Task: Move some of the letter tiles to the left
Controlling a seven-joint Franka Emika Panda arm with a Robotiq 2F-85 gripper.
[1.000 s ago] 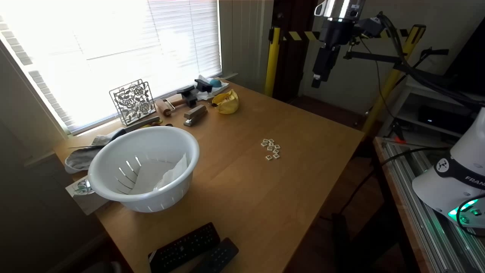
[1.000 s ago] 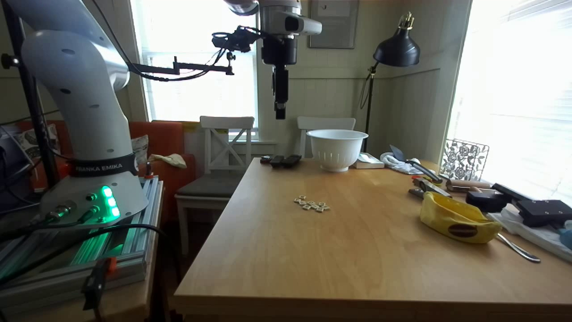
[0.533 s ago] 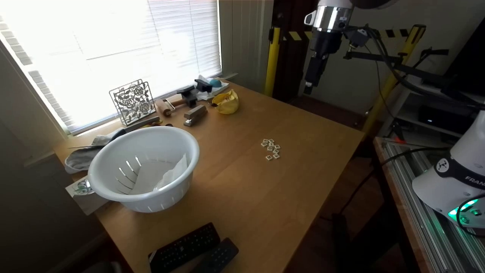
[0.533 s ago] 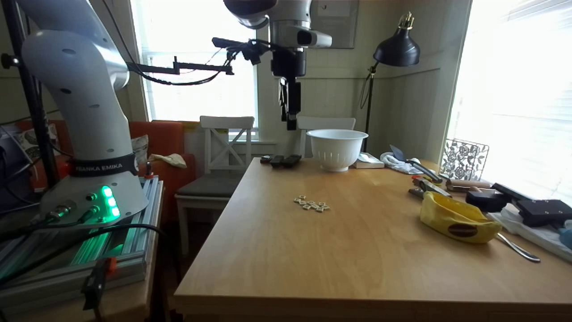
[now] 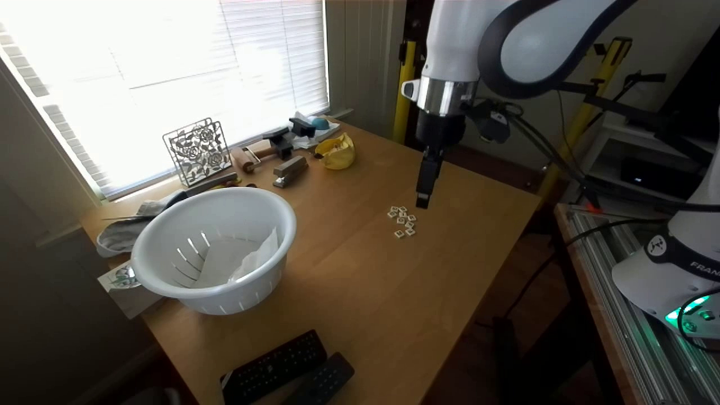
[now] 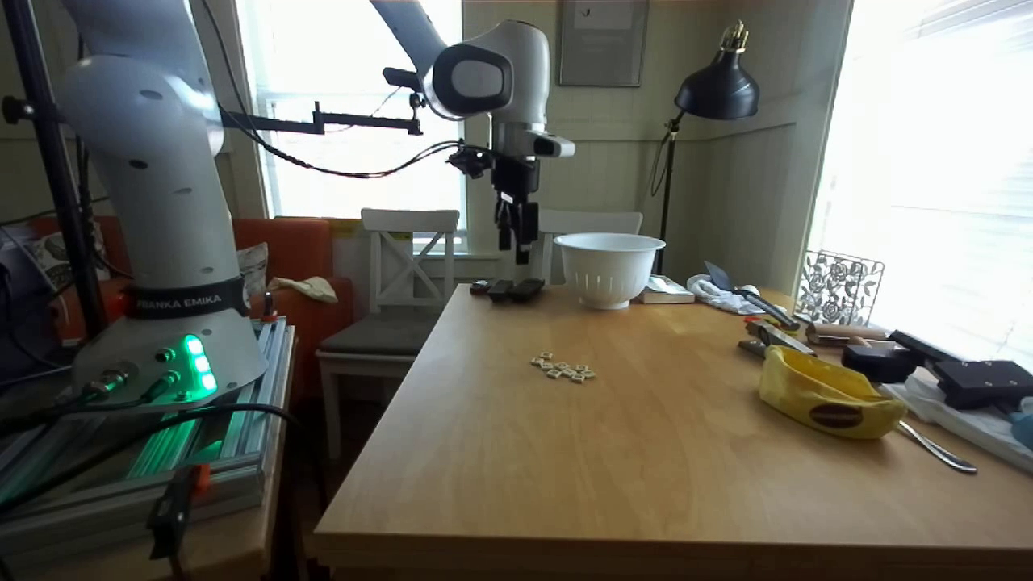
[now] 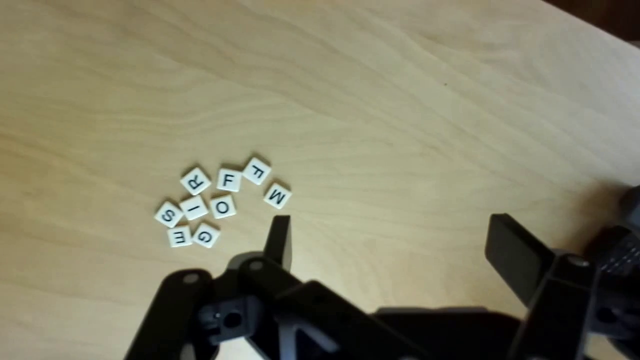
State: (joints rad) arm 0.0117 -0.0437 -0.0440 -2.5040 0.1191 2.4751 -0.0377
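Note:
Several small cream letter tiles (image 7: 194, 207) lie loosely grouped, letters up, left of centre in the wrist view. They show on the wooden table in both exterior views, as a small cluster (image 5: 401, 220) and again as low pale squares (image 6: 554, 374). My gripper (image 7: 391, 217) is open and empty, its fingers wide apart. In the wrist view the left fingertip is just below the M tile, and the other tiles lie further left, outside the jaws. In both exterior views the gripper (image 5: 422, 201) points down, well above the table (image 6: 514, 250).
A white bowl (image 5: 212, 292) with paper inside stands on the table, near black remotes (image 5: 275, 365). A yellow banana-like pouch (image 6: 827, 395), a stapler (image 5: 289, 170) and a metal napkin holder (image 5: 197, 152) are along the window side. A dark object (image 7: 620, 245) shows at the wrist view's right edge.
My gripper has come down and over the table towards the tiles, and it has turned so that both fingers show in an exterior view. The tiles have not moved.

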